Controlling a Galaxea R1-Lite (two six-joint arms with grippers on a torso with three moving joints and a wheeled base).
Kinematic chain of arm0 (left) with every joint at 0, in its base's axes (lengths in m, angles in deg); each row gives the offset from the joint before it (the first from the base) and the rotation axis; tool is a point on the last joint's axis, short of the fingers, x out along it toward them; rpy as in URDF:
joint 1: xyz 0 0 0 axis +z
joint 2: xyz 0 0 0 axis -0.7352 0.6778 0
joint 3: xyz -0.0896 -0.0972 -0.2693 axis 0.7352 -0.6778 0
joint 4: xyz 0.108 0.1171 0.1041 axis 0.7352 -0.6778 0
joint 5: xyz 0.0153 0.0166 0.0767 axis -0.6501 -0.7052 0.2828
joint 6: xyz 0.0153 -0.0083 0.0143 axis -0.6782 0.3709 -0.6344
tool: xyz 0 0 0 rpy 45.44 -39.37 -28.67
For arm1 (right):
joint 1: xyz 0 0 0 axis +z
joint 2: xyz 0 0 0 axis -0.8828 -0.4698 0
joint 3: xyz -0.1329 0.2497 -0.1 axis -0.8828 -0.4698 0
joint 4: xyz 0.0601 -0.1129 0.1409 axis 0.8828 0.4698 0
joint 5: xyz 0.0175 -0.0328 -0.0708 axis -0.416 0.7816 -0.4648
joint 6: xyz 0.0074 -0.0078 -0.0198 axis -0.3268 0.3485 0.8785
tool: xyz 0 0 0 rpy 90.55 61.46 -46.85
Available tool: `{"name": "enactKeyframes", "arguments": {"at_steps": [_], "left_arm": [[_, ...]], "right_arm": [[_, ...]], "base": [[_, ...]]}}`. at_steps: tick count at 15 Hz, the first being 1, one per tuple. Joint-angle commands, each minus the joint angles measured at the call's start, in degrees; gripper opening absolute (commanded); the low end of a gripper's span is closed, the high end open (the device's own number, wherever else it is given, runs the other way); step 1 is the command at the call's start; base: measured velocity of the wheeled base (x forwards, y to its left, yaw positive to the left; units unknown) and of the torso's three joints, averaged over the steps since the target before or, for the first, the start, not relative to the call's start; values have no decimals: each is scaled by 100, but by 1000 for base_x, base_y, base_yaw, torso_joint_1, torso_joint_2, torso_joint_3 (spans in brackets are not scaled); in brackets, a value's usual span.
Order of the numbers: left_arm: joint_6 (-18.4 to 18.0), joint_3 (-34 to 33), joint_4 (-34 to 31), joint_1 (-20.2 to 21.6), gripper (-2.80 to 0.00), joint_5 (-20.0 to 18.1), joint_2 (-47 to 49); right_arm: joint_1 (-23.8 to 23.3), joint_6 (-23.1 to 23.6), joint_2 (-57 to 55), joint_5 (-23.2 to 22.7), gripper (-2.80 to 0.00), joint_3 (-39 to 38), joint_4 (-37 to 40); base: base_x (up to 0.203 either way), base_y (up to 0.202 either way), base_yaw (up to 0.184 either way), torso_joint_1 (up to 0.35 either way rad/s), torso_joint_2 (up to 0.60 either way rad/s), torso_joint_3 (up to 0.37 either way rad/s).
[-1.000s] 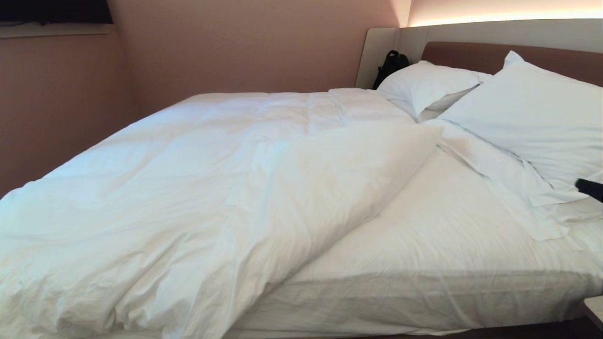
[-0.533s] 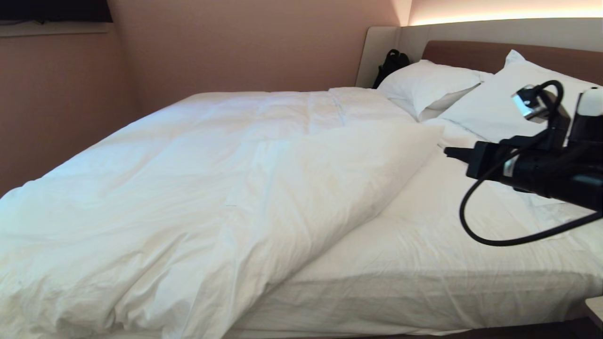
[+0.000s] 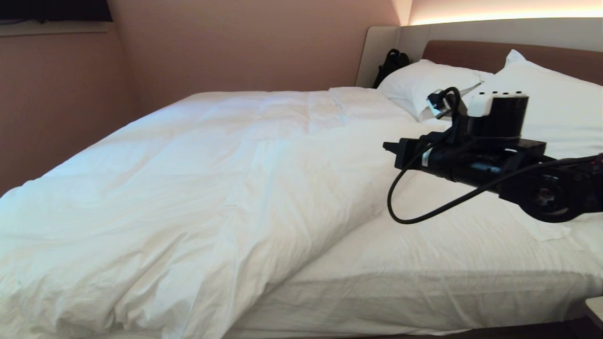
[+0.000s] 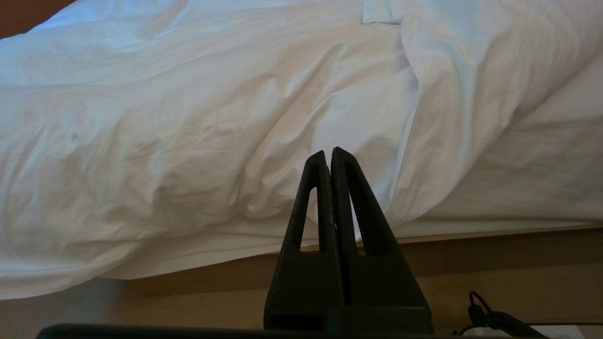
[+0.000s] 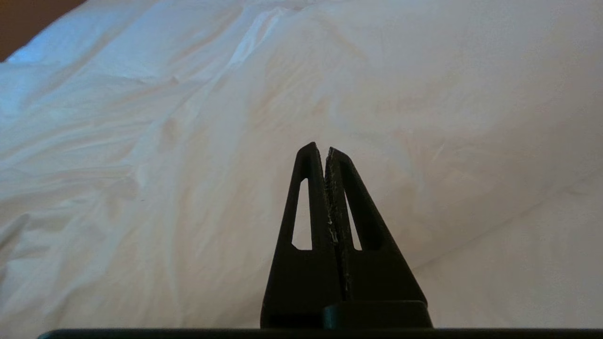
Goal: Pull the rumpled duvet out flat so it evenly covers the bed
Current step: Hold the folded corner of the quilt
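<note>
Right gripper (image 3: 387, 146) reached over one duvet (image 3: 188, 188), two pillows (image 3: 556, 113)

Plain white duvet (image 3: 198, 188), black gripper (image 3: 387, 147)

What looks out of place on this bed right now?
The duvet is bunched toward the bed's left side, its corner folded back diagonally, leaving the fitted sheet bare on the right. A black bag sits wedged beside the pillows.

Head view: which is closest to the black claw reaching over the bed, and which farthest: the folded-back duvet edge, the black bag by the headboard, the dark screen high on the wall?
From the right gripper:
1. Duvet, just beside it.
2. Black bag, behind, by the headboard.
3. Dark screen, far left corner.
</note>
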Motion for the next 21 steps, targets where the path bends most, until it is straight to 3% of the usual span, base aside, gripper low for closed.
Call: {"name": "enactKeyframes", "arguments": {"at_steps": [1, 4, 10, 21], "left_arm": [[-4, -1, 0, 0, -280, -2, -2], [-4, -1, 0, 0, -280, -2, -2], [-4, -1, 0, 0, -280, -2, -2], [-4, -1, 0, 0, -280, -2, -2]], "right_arm": [[74, 259, -756, 130, -280, 371, -17], [145, 566, -1324, 394, -280, 694, -171], [212, 654, -1701, 727, -280, 931, -333], [370, 1184, -2201, 929, -280, 1420, -560]], "base": [[0, 0, 0, 0, 0, 0], [0, 0, 0, 0, 0, 0], [0, 0, 0, 0, 0, 0], [0, 0, 0, 0, 0, 0]]}}
